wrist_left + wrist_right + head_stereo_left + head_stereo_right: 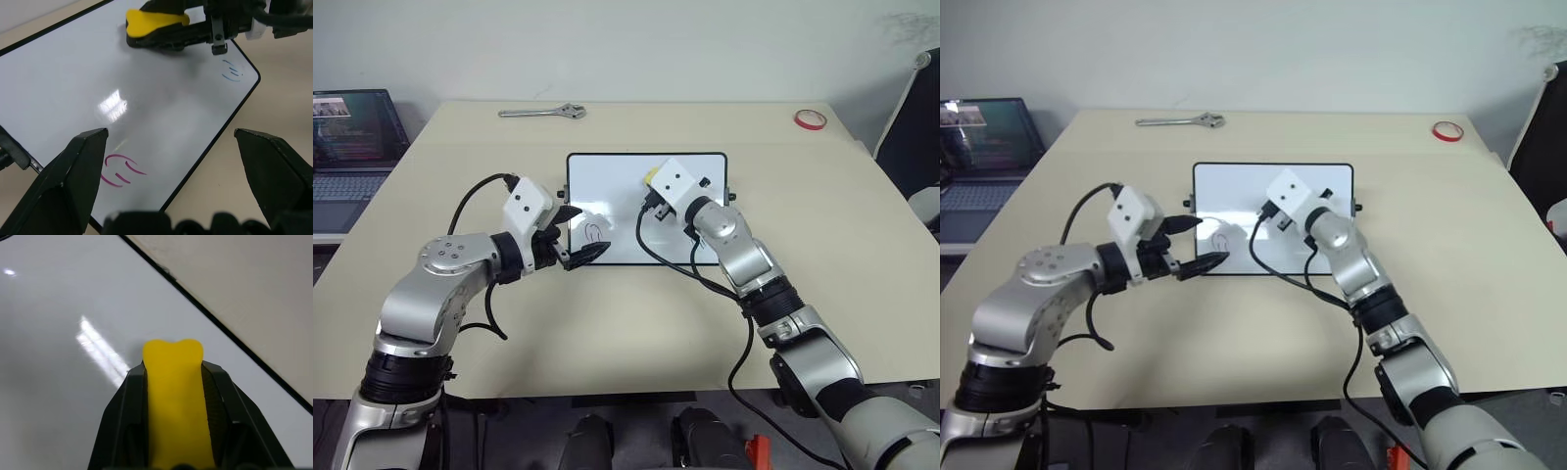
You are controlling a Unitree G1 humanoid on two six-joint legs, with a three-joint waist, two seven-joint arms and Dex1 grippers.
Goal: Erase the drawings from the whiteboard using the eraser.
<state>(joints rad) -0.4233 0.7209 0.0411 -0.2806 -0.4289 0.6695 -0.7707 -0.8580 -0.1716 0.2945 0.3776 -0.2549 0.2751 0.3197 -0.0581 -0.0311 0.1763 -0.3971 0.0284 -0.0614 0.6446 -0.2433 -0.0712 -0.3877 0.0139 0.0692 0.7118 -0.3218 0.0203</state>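
Broad beige surface [607, 323], bare over most of its near half and out to both sides. Whiteboard [617, 181] lies flat at centre, long edges running left–right, thin black frame all round. Right arm reaches in from the near right, forearm angled toward the far left, wrist about level; right gripper [173, 377] is over the board's right half, near its far edge, clenched on the yellow eraser [173, 401], whose tip juts past the fingertips just above the white face. Left arm is bent at the elbow from the near left, wrist aimed right and slightly down; left gripper [576, 235] sits at the board's near-left corner, fingers spread wide, grasping nothing. Drawings: a pink scribble [120, 169] by the near-left corner between the spread fingers, and a small blue one [232, 71] near the board's right edge; whether the eraser touches the board cannot be told. Off the board: laptop [352, 147] beyond the surface's left edge, wrench [543, 113] by the far edge, red tape ring [810, 119] at the far right corner.
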